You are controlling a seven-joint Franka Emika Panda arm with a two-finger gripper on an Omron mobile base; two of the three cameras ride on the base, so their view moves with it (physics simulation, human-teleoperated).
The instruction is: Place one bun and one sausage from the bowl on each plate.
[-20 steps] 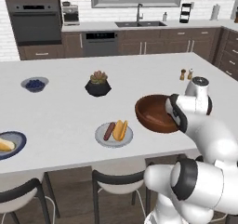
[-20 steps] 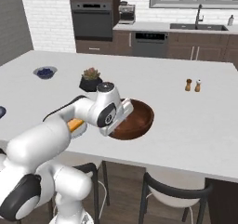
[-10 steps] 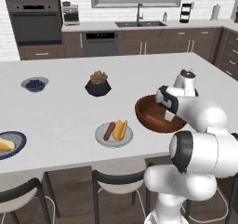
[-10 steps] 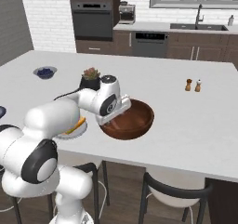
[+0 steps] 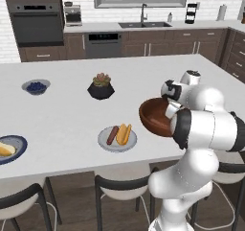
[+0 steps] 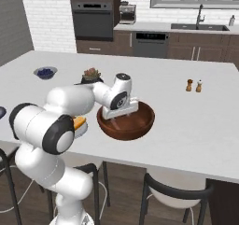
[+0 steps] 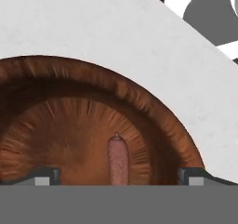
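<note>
Fingers (image 7: 119,176) wide open, gripping nothing, tips low in hand view straddling a sausage (image 7: 119,160) on the bowl (image 6: 126,121) floor. Bowl mid-right on bench (image 5: 67,115); grey plate (image 5: 117,140) left of it holds bun (image 5: 124,133) plus sausage. Blue-rimmed plate (image 5: 12,148), far left edge, holds bun.

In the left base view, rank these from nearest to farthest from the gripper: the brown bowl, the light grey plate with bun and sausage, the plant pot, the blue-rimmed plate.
1. The brown bowl, directly under the open gripper.
2. The light grey plate, at the counter's front edge beside the bowl.
3. The plant pot, farther back toward mid-counter.
4. The blue-rimmed plate, at the far end of the front edge.
</note>
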